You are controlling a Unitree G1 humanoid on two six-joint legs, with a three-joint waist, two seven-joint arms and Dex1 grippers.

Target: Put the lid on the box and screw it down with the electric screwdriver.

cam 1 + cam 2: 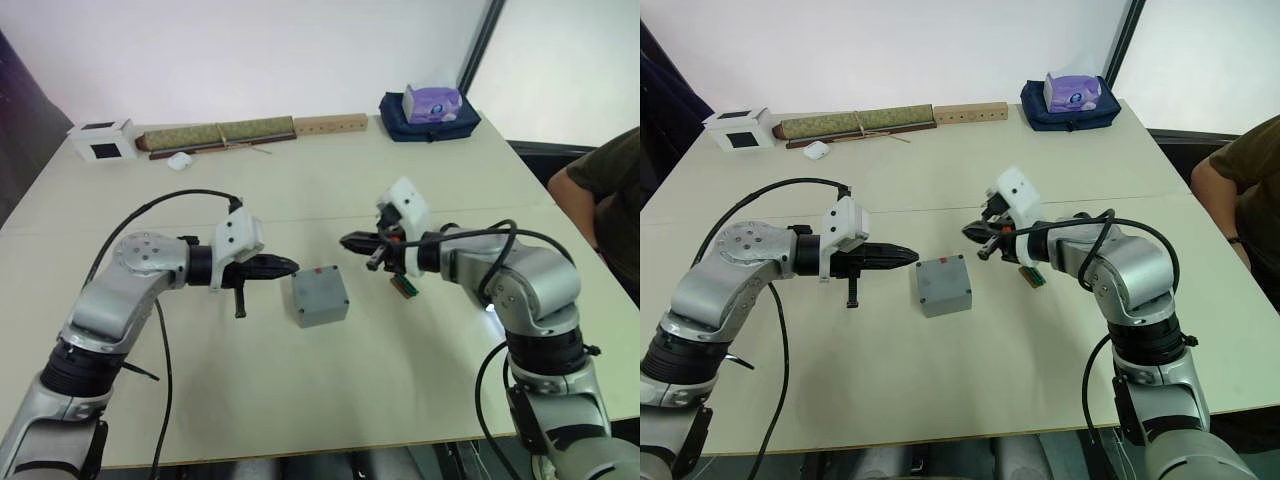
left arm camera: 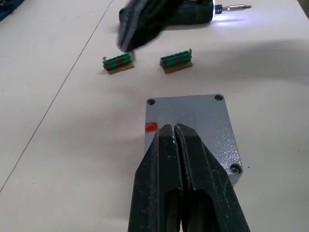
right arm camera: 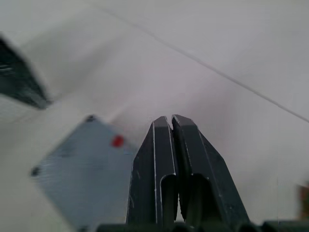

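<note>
The grey box [image 1: 322, 305] sits mid-table with the flat grey lid [image 2: 193, 121] lying on it, red mark [image 1: 318, 270] facing up. My left gripper [image 1: 288, 267] is shut and empty, its tips hovering over the lid's left edge. My right gripper [image 1: 347, 241] hovers just right of the box and behind it, its fingertips [image 3: 164, 126] pressed together. The black electric screwdriver [image 2: 193, 12] sits well to the right of those fingertips. Its tip light is on and its bit points toward the table's front edge.
Two small green circuit pieces [image 2: 176, 60] lie right of the box, under the right gripper. A white box with a black square [image 1: 103, 140], a long roll [image 1: 220, 133], a wooden block [image 1: 331, 124] and a blue bag [image 1: 430, 108] line the far edge. A person [image 1: 605, 190] sits at right.
</note>
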